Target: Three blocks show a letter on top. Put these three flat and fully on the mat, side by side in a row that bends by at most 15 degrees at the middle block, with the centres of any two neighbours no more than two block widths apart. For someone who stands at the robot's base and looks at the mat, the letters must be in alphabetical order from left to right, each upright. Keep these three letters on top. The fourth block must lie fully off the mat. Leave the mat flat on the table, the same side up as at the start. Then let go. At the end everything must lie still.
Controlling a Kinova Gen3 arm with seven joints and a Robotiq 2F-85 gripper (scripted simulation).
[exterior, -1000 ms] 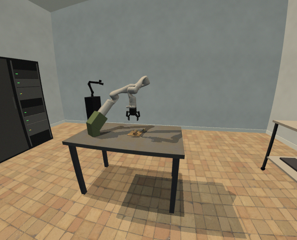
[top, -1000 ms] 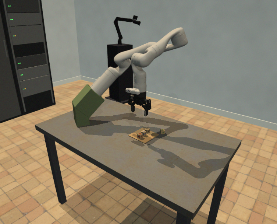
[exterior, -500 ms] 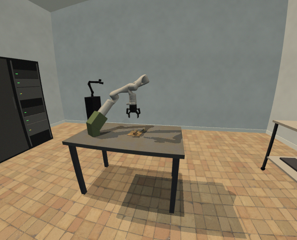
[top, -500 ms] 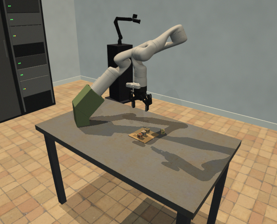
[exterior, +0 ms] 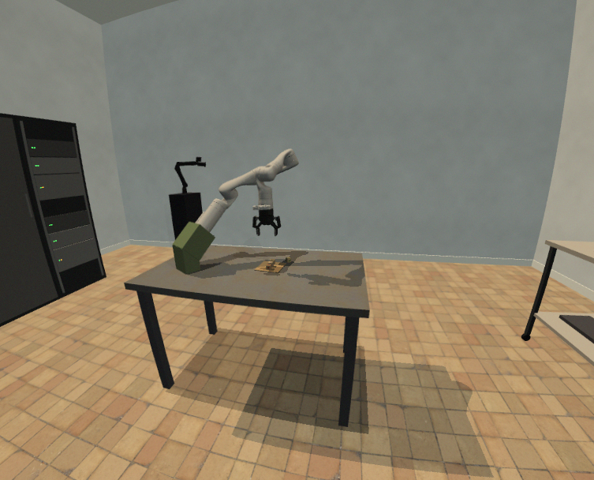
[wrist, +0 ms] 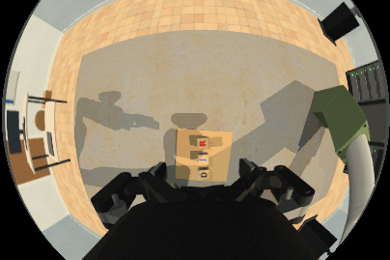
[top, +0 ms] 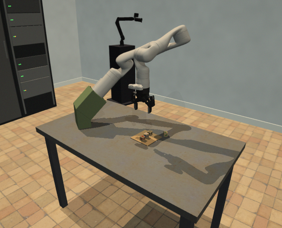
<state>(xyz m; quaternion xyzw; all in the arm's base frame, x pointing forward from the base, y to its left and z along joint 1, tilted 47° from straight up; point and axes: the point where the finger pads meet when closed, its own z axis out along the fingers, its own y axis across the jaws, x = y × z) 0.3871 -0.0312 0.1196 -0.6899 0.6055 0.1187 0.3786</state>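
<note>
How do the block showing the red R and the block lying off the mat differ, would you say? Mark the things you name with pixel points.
The R block (top: 142, 138) (wrist: 203, 143) lies on the mat (top: 148, 143) (wrist: 224, 140); the green-marked block (top: 165, 133) sits off it on the table. The R block's markings are red, the other's green. Both rest apart from the gripper (top: 142, 110) (exterior: 267, 234).

The mat (top: 148, 142) (exterior: 260, 268) (wrist: 222, 161) lies on the worktop (top: 111, 154) (exterior: 286, 294) (wrist: 145, 63), well apart from the robot's base (top: 83, 120) (exterior: 185, 260) (wrist: 338, 108). Seen from that base, the D block (top: 149, 132) (exterior: 271, 261) (wrist: 204, 173) stands on the mat's left part, the middle block (top: 146, 135) (exterior: 270, 264) (wrist: 203, 159) next to its right, then the R block (top: 142, 138) (exterior: 269, 268) (wrist: 203, 143). The fourth block (top: 165, 133) (exterior: 287, 258) (wrist: 174, 185) is off the mat, beyond its far left corner.
</note>
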